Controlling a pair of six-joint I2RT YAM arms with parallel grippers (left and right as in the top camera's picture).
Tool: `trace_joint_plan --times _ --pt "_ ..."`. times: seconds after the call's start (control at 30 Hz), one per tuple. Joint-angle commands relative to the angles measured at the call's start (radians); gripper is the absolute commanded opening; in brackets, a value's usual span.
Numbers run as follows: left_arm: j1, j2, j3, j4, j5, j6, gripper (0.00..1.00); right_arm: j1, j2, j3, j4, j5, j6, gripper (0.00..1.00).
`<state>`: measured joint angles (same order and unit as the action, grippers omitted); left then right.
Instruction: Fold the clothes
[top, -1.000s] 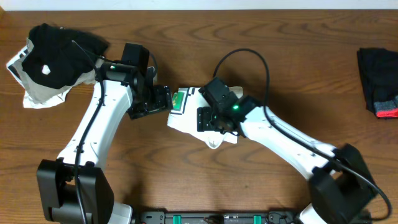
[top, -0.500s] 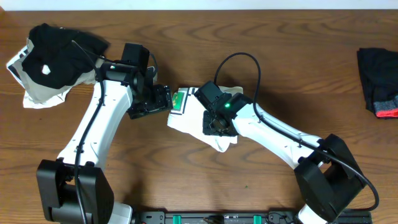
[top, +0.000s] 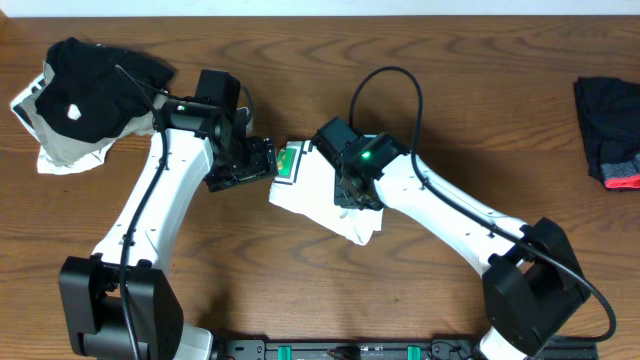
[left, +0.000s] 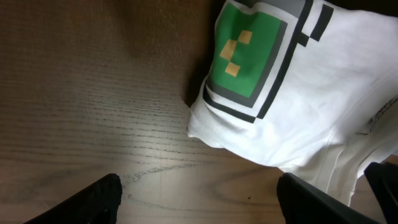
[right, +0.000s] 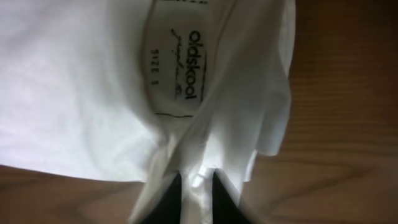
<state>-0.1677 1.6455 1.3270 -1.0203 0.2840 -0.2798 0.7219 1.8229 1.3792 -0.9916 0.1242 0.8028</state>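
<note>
Wooden table (top: 480, 120) bears the folded white T-shirt (top: 310, 190) at its middle. The right gripper (right: 194, 186) is nearer, its jaws pinching a fabric ridge below the collar label (right: 177, 65). The left gripper (left: 205, 199), jaws spread and empty, hovers just off the shirt's left edge.

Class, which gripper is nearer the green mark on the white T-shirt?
Left. The left gripper is open beside the green mark; the right gripper pinches the white T-shirt farther off.

Left arm (top: 150, 200) angles in from the bottom-left, left claw (top: 258, 160) gaping wide open and held low. Right arm (top: 450, 215) stretches in from the bottom-right, right claw (right: 193, 196) tipped down, fingers almost together, pinching a fold of the T-shirt (right: 74, 93).
</note>
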Motion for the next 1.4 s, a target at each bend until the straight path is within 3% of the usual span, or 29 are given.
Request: trace_joint_plan --times 0.0,0.07,0.3,0.57,0.93,1.1,1.27,1.37 --pt "0.000 0.003 -0.002 -0.003 -0.009 0.016 0.82 -0.015 0.002 0.013 -0.002 -0.056 -0.027 0.38" --pt "0.000 0.003 -0.002 -0.003 -0.009 0.016 0.82 -0.009 0.002 0.013 0.000 -0.096 -0.034 0.49" --pt "0.000 0.003 -0.002 -0.004 -0.008 0.016 0.82 0.037 0.007 0.013 0.013 -0.106 -0.034 0.61" --pt "0.000 0.003 -0.002 -0.018 -0.008 0.016 0.82 0.048 0.019 0.013 0.008 -0.106 -0.033 0.52" --pt "0.000 0.003 -0.002 -0.018 -0.008 0.016 0.82 0.048 0.056 -0.003 0.009 -0.106 -0.033 0.51" --pt "0.000 0.003 -0.002 -0.018 -0.008 0.016 0.82 0.047 0.079 -0.003 0.011 -0.105 -0.033 0.37" --pt "0.000 0.003 -0.002 -0.018 -0.008 0.016 0.82 0.035 0.080 -0.003 0.006 -0.089 -0.034 0.12" --pt "0.000 0.003 -0.002 -0.018 -0.008 0.016 0.82 0.016 0.080 -0.003 -0.020 -0.052 -0.034 0.03"
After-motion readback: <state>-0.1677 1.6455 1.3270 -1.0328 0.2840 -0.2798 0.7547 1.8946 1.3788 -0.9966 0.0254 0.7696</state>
